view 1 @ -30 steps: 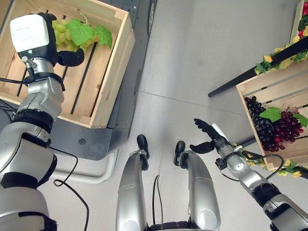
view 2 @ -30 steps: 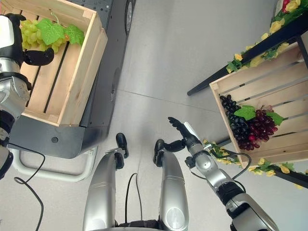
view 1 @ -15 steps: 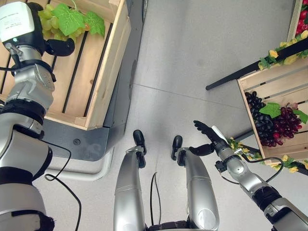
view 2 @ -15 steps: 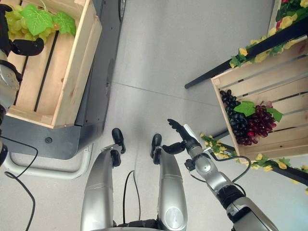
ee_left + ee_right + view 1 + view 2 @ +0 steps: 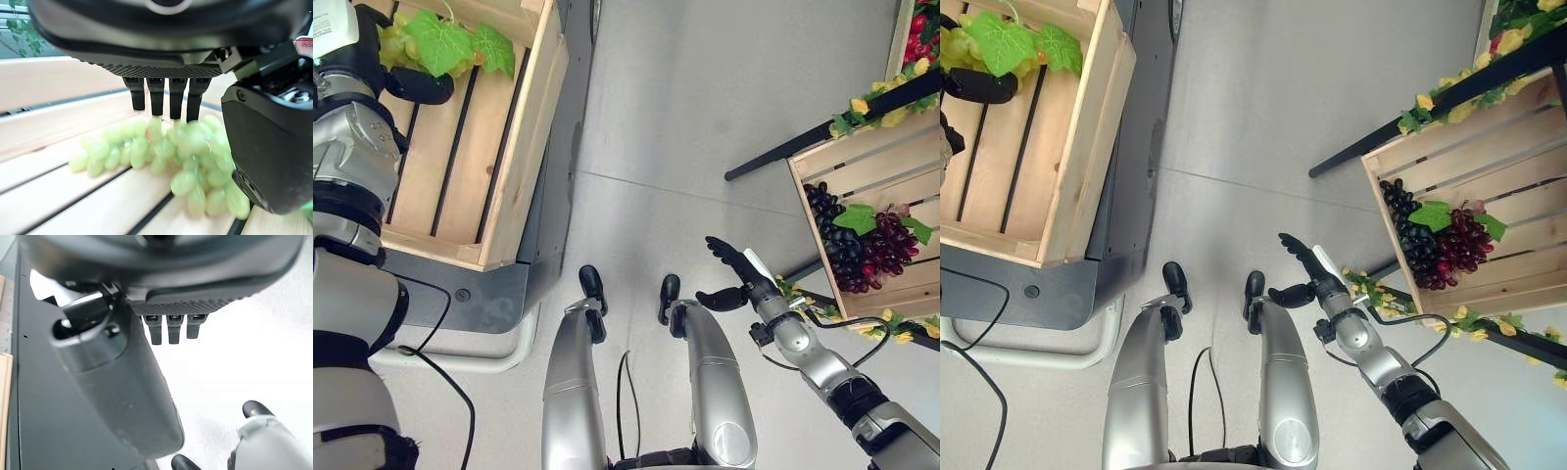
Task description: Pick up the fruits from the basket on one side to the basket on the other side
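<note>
**Green grapes at the left crate, right hand idle**

A pale grey floor runs between two slatted wooden crates, one on each side of the robot. The bunch of pale green grapes with broad green leaves lies on the slats in the far corner of the left light-wood crate, which rests on a dark grey platform. The left hand is right on that bunch: in the left wrist view its fingers reach straight down onto the top of the grapes while the thumb stands beside them, so the hand is relaxed rather than curled around the fruit. Whether it is setting the bunch down or about to grasp it cannot be told. The right hand hangs over the floor with fingers spread and straight, holding nothing, near the right wooden crate. That crate holds dark purple and red grape bunches with a green leaf, and yellow-flowered garlands trim its black stand.
</note>
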